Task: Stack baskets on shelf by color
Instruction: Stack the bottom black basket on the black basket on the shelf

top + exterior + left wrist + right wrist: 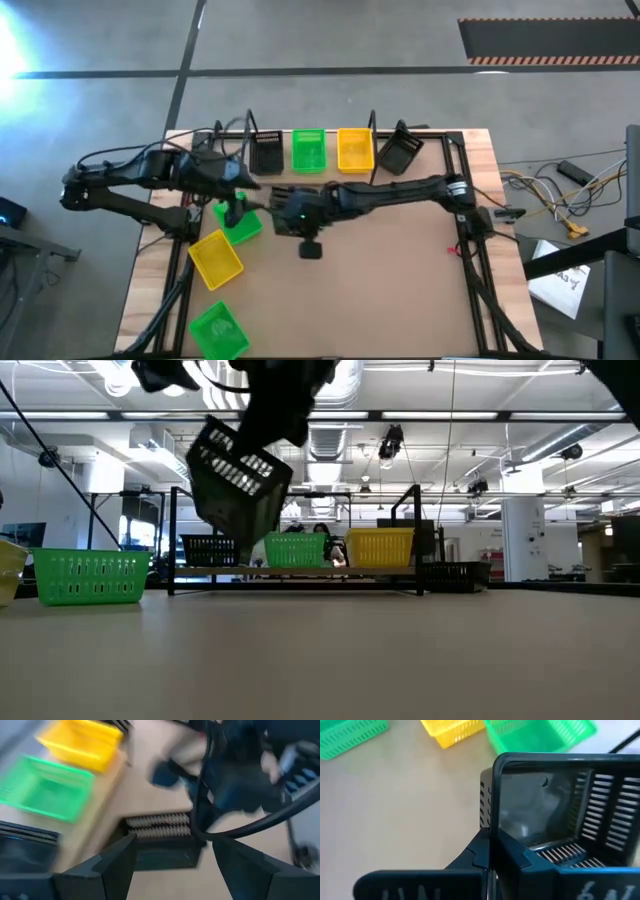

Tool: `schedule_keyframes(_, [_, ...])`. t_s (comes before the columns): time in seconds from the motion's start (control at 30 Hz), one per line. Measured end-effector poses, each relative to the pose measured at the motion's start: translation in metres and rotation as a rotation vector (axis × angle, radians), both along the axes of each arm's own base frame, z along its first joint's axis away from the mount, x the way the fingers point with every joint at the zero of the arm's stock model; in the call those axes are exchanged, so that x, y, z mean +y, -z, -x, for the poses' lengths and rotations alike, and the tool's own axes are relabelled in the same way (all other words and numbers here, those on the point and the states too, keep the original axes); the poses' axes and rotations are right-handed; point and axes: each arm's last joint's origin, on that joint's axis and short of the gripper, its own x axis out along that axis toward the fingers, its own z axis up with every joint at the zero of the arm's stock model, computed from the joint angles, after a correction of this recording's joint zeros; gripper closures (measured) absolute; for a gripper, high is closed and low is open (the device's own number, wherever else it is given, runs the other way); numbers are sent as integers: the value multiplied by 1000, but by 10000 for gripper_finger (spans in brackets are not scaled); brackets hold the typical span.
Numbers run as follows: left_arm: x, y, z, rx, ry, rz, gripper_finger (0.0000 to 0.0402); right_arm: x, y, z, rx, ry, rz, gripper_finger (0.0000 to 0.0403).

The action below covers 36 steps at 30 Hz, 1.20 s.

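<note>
One black basket (pixel 237 485) hangs tilted in the air, clamped by its rim in the right gripper (pixel 490 851) — in the overhead frame that gripper sits just left of centre, at the end of the arm reaching in from the right edge. The shelf (pixel 335 177) lies toward the top of that frame, only a short way above the gripper, its long axis running left to right. The left arm is closing in to take the basket and make the delivery.

On the shelf stand three baskets in a row: a black one (pixel 267 154) at the left, a green one (pixel 308 151) in the middle, a yellow one (pixel 354 149) at the right. All three look empty. The carried basket probably belongs on the black one, which lies up and slightly left of the gripper. A further black basket (pixel 401 151) rests tilted at the shelf's right end.

Left of centre, the left gripper (pixel 235 207) hovers over a loose green basket (pixel 239 222) on the bench (pixel 400 290), its fingers spread and holding nothing. A loose yellow basket (pixel 215 259) sits below it in the frame, and another green basket (pixel 219 331) lies near the bottom edge — both empty.
</note>
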Motion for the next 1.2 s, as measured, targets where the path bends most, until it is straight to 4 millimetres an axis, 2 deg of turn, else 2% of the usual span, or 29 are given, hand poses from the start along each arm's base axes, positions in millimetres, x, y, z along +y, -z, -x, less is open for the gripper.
schedule_keyframes(0.17, [-5, 31, 6, 75, 129, -37, 155, 1, -20, -1, 56, -89, 70, 394])
schedule_keyframes(0.4, [-5, 46, 3, 98, 356, -301, 155, 7, -36, 14, 153, -266, 176, 394])
schedule_keyframes(0.57, [-6, 51, -22, 70, 490, -419, 155, 12, -43, 17, 125, -373, 245, 394])
schedule_keyframes(0.8, [-6, 76, -60, 194, 517, -385, 161, 13, -43, 18, 124, -381, 260, 394])
schedule_keyframes(0.97, [-7, 85, -74, 233, 554, -341, 215, 15, -43, 18, 126, -393, 301, 394])
schedule_keyframes(1.2, [-10, 86, -75, 223, 589, -246, 336, 14, -43, 18, 127, -379, 322, 394])
